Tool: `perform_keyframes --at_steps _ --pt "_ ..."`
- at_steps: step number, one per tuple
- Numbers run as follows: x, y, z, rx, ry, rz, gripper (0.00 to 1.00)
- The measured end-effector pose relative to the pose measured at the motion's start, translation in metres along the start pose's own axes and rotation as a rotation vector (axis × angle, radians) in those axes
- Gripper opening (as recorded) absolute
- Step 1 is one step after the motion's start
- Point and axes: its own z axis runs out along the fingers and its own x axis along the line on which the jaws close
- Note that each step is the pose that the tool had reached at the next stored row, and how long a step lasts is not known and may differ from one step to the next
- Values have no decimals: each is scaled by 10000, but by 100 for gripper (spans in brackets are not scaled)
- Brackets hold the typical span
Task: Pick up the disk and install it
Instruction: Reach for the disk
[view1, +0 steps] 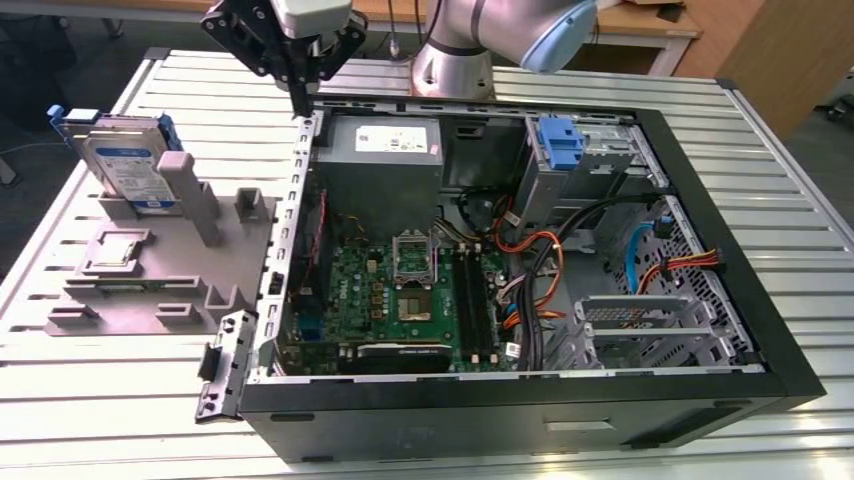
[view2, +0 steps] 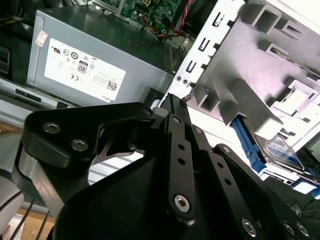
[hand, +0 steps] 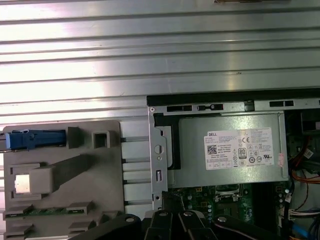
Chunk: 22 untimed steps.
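Zero contact so far. Your gripper (view1: 304, 105) hangs over the computer case (view1: 467, 425), above the corner of its perforated side wall, right by the power supply (view1: 380, 150). Jaws are together with nothing held. The second wrist view agrees, with both fingers meeting in one tip.

The disk (view1: 127, 165) is outside the case. It stands on edge in the grey holder (view1: 147, 270), which sits on the worktop (view1: 80, 380) against that same side wall. It's at the holder's end farthest from the case. In the first wrist view the disk (hand: 37, 140) reads as a thin blue strip, seen from above.

Step in hand, as I read it, is the approach for the pick, barely begun. To do it well:
- Open the jaws while you're over the case, before you close on the holder.
- Come down on the disk from straight above, with the jaws across its thin dimension.
- Squeeze the flat metal faces, not the blue carrier bracket, which looks like springy plastic.
- Centre the grip along the top edge so the disk won't swing.
- Mind the upright post (view1: 191, 200) just beside the disk on the case side. The finger there has little room.
- Ignore the blue-handled caddy (view1: 561, 145) inside the case beside the power supply. It's not your part.
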Motion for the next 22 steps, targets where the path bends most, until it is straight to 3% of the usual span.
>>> perform_keyframes --at_steps 10,12,22 --pt "23 -2 3 0 2 0 10" --pt "182 -16 40 9 127 6 10" --pt "209 -18 41 9 127 6 10"
